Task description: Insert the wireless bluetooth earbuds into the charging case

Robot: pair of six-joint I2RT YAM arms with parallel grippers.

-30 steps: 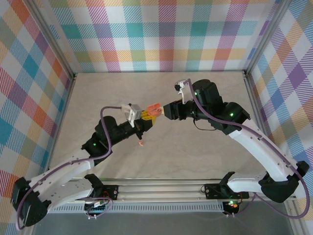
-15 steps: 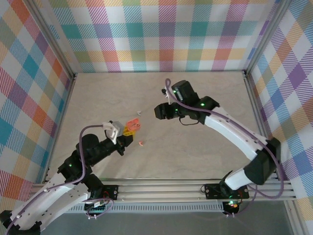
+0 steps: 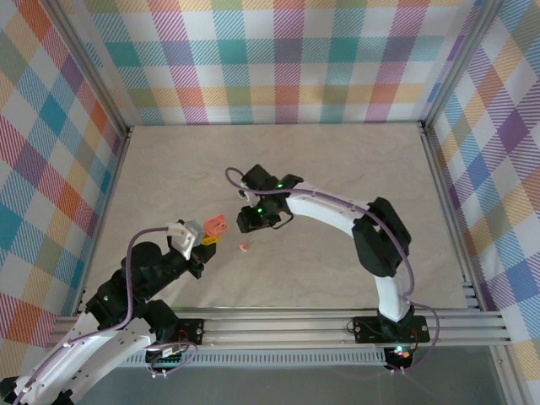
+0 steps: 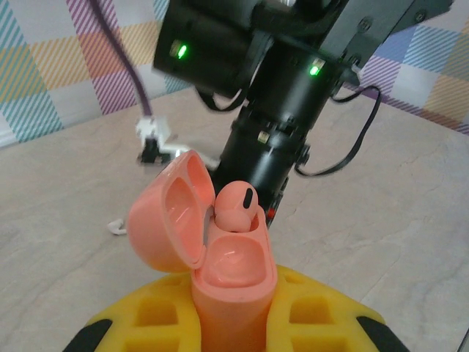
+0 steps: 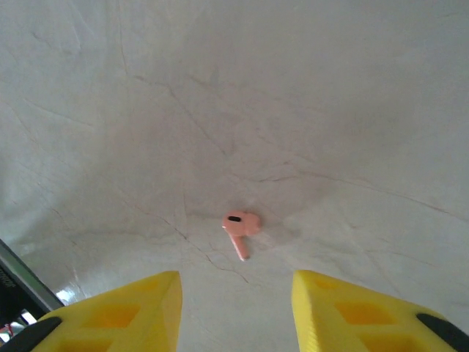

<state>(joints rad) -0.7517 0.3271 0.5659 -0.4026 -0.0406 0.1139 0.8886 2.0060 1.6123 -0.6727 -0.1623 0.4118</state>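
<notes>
Two pink earbuds in sight. The seated earbud [image 4: 236, 207] sits head-up in the open pink charging case [image 4: 234, 279]. The loose earbud [image 5: 239, 226] lies on the worktop [image 3: 337, 160] near its middle, slightly toward the near edge. The left tool [image 4: 234, 315] clamps the case's base between its yellow fingers, lid swung open to the left, left of worktop centre. The right tool [image 5: 234, 308] is partly open and empty, hovering over the loose earbud without touching it. A tiny white earbud [image 4: 117, 226] lies on the worktop beyond the lid.
</notes>
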